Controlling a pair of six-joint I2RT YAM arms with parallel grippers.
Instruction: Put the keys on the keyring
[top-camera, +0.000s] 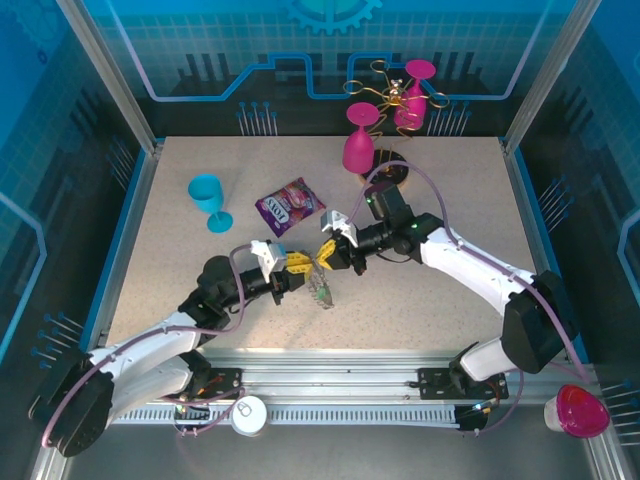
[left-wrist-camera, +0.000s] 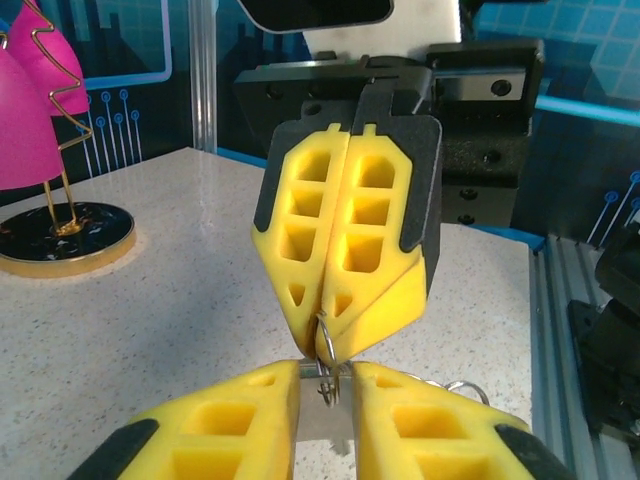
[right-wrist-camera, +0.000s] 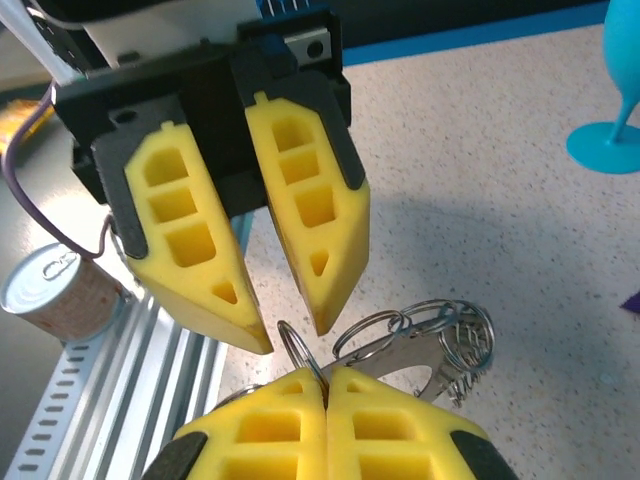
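Right wrist view: right gripper (right-wrist-camera: 325, 378) jaws pinch a small wire loop (right-wrist-camera: 282, 348); left gripper (right-wrist-camera: 293, 338) jaws stand slightly apart just beside the loop. This looks like the threading step; next, the left jaws likely need to grip that loop and pry it open.

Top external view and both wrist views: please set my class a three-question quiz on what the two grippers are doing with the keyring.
1. True or false: the right gripper is shut on a wire loop of the keyring.
2. In the top view, which thing lies just beyond the two grippers, farther from the arm bases? A) snack packet; B) wrench; C) book.
3. Fill in the missing word: the fingers of the left gripper stand slightly ____.

Key: 1 true; 2 A; 3 apart.
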